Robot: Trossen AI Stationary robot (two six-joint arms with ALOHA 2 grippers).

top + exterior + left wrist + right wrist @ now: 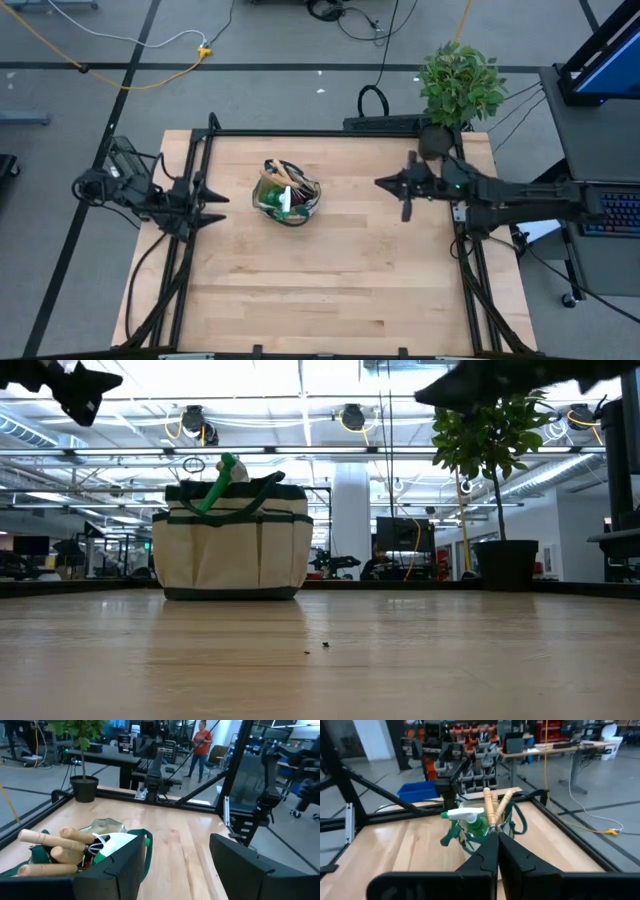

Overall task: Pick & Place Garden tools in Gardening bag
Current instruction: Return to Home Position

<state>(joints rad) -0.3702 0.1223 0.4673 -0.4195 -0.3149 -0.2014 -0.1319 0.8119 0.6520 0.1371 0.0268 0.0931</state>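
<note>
While the gardening bag (288, 195) stands between them, left tool (218, 208) apart, right tool (383, 184) together, potted plant (460, 85) nearby

The light wooden worktop (330, 290) sits in a black frame on a grey floor (280, 50), with a potted plant (460, 80) at one far corner and a grey desk (590, 140) close beside it. Around it spreads an open hall with a white column (351, 510) and bright ceiling strip lights (300, 380). Farther off are a blue bin (417, 791), long tables (555, 746) and a person in a red top (202, 742) standing among workstations.
</note>
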